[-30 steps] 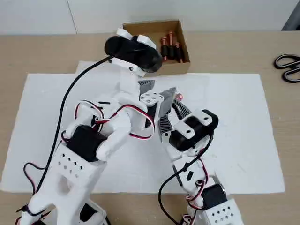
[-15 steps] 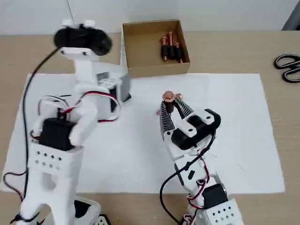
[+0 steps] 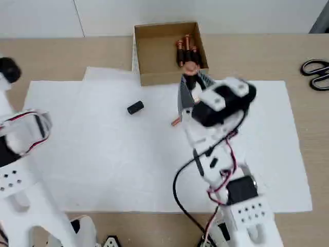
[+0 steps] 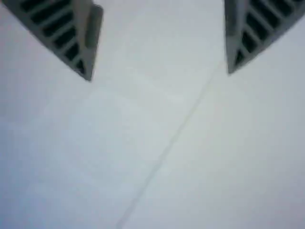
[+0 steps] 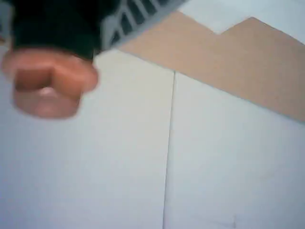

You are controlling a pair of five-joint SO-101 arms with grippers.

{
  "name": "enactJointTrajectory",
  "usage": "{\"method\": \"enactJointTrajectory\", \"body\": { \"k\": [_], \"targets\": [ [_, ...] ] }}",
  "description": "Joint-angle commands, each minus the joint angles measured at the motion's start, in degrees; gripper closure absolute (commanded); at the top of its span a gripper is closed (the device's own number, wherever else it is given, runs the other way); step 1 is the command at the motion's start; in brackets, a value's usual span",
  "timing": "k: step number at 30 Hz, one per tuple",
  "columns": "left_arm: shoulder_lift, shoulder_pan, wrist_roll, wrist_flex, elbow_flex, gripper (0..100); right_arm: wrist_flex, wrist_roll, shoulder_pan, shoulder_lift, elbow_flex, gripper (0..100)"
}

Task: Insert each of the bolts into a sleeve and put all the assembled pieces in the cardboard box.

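Right gripper [image 3: 192, 86] is pinching the bolt-in-sleeve piece [image 3: 190, 72], now up at the cardboard box [image 3: 169, 77] front wall, moved from mid-sheet. Left gripper [image 4: 159, 71] is spread wide and holds nothing; its arm has swung off left. Loose sleeve [image 3: 135, 107] lies on the paper [image 3: 103, 154].

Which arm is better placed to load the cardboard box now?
Right: the right gripper holds an assembled piece beside the cardboard box; the left gripper is open and empty.

High view looks down over table [image 3: 61, 56] — wrist views close above its sheet [image 4: 152, 157].
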Motion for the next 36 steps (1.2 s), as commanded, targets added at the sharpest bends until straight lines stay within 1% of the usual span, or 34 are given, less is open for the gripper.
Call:
{"method": "enactJointTrajectory", "body": {
  "k": [1, 6, 9, 14, 18, 22, 27, 36],
  "targets": [
    [-0.9, -4.8, -0.6, 3.1, -2.2, 82, 0.0, 0.3, 1.8, 14.8, -16.3, 99.5],
    [-1.0, -8.1, -0.8, 7.1, -2.2, 82, 0.0, 0.3, 3.5, 38.6, -35.3, 99.5],
    [-1.0, -9.1, -2.5, 9.0, -2.1, 82, 0.0, 0.3, 4.2, 52.6, -46.9, 99.5],
    [-1.1, -11.3, -2.6, 9.1, 1.0, 82, 0.2, 0.3, 5.1, 74.2, -66.3, 99.5],
    [-1.1, -11.3, -2.6, 9.1, 3.2, 83, 0.5, 0.3, 5.1, 87.3, -78.7, 99.5],
    [-1.1, -11.3, -2.5, 9.1, 3.7, 83, 0.6, 0.3, 4.4, 96.9, -87.3, 99.5],
    [-1.1, -11.2, -2.4, 9.1, 3.7, 83, 0.6, 0.3, 4.0, 105.5, -93.5, 99.1],
    [-1.1, -11.0, -2.4, 9.1, 3.7, 83, 0.4, 0.3, 3.9, 113.2, -96.5, 99.0]
  ]
}}
